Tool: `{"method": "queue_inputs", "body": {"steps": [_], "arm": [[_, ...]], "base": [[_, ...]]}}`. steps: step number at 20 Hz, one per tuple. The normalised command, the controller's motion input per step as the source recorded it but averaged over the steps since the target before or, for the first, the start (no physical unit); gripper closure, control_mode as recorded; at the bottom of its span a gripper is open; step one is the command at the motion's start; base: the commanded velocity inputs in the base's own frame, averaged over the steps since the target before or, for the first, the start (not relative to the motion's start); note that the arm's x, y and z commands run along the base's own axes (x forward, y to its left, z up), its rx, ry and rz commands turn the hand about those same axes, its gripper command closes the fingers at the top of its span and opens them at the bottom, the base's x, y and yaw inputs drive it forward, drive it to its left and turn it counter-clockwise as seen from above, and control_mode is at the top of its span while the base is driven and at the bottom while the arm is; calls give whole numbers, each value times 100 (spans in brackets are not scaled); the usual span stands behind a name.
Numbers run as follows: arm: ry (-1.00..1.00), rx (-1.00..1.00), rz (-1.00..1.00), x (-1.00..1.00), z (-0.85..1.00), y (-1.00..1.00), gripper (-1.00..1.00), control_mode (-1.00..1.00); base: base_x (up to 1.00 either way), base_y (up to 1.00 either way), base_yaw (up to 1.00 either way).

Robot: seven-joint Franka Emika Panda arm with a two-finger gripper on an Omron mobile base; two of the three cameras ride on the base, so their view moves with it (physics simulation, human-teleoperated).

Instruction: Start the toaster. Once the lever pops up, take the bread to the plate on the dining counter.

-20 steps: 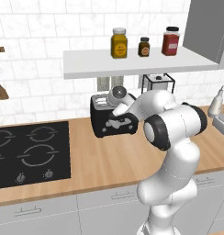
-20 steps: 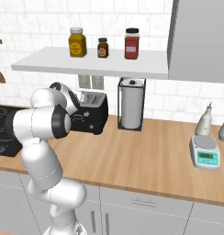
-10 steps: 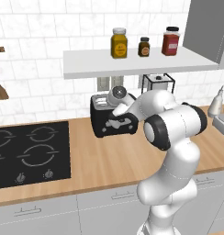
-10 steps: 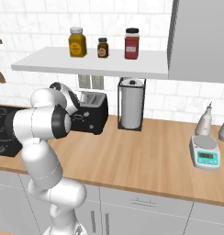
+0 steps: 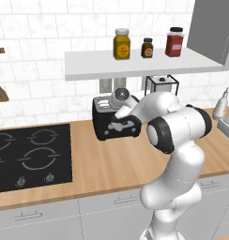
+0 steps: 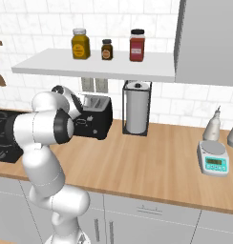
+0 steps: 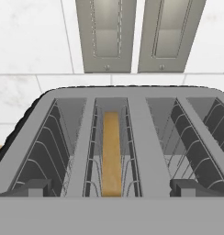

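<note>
Tiled wall close behind toaster (image 7: 132,137), bread (image 7: 111,153) upright in slot.

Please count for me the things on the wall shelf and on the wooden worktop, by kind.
Jars on the shelf: 3 (yellow, dark, red)
Toaster: 1
Paper towel roll: 1
Kitchen scale: 1
Bottles: 2
Total: 8

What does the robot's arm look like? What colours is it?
The arm is made of fat, rounded, shiny white tubes, like big sausages joined together. Some joints have a dark grey or black ring or round cap. At its end sits the gripper, with two small, dark grey, blocky fingertips. No cables or writing show on it.
</note>
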Motion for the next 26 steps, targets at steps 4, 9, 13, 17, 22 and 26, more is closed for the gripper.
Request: {"method": "queue_inputs", "body": {"steps": [4, 9, 13, 17, 22, 26], "arm": [[0, 0, 0, 0, 0, 0, -100, -100], [0, 0, 0, 0, 0, 0, -100, -100], [0, 0, 0, 0, 0, 0, -100, -100], [0, 0, 0, 0, 0, 0, -100, -100], [0, 0, 0, 0, 0, 0, -100, -100], [0, 0, 0, 0, 0, 0, -100, -100]], "base": [[0, 0, 0], [0, 0, 0], [0, 0, 0], [0, 0, 0], [0, 0, 0], [0, 0, 0]]}}
